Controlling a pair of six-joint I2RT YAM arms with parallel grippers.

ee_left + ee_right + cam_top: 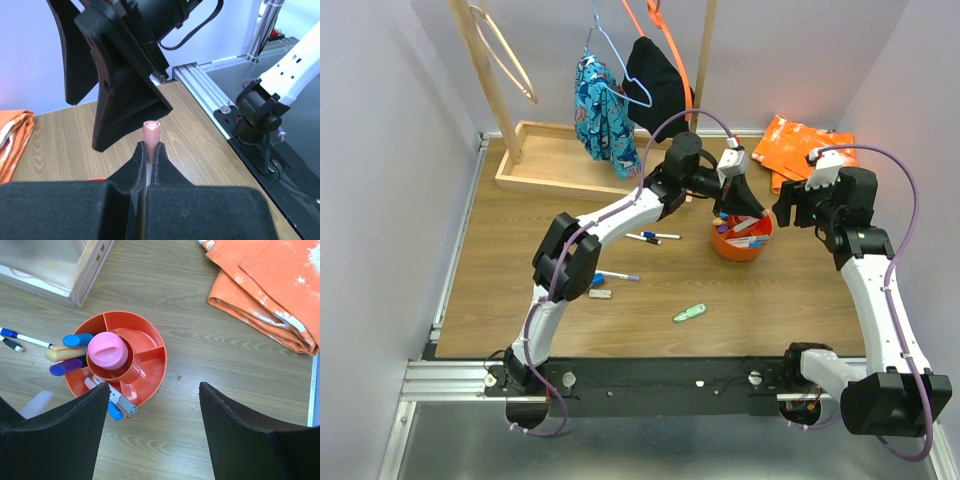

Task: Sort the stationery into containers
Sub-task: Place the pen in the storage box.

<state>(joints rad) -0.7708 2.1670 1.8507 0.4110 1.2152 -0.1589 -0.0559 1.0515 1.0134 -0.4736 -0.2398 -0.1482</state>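
Note:
The round orange cup (741, 241) with inner dividers stands on the wooden table right of centre. In the right wrist view the cup (155, 358) holds a pink highlighter (106, 350) in its middle well. Blue, yellow and purple ones (70, 354) fill a side section, and several pens (119, 403) lean over the near rim. My left gripper (738, 207) hovers over the cup. It (151, 148) is shut on a thin pen with a pinkish cap (151, 129). My right gripper (154, 388) is open and empty just right of the cup. Loose pens (655, 237) (620, 276) and a mint-green piece (689, 313) lie on the table.
An orange cloth (800, 150) lies at the back right. A flat wooden tray base (560, 165) carries a rack of hanging clothes at the back left. A small white piece (601, 294) lies near the left arm. Grey walls close in both sides.

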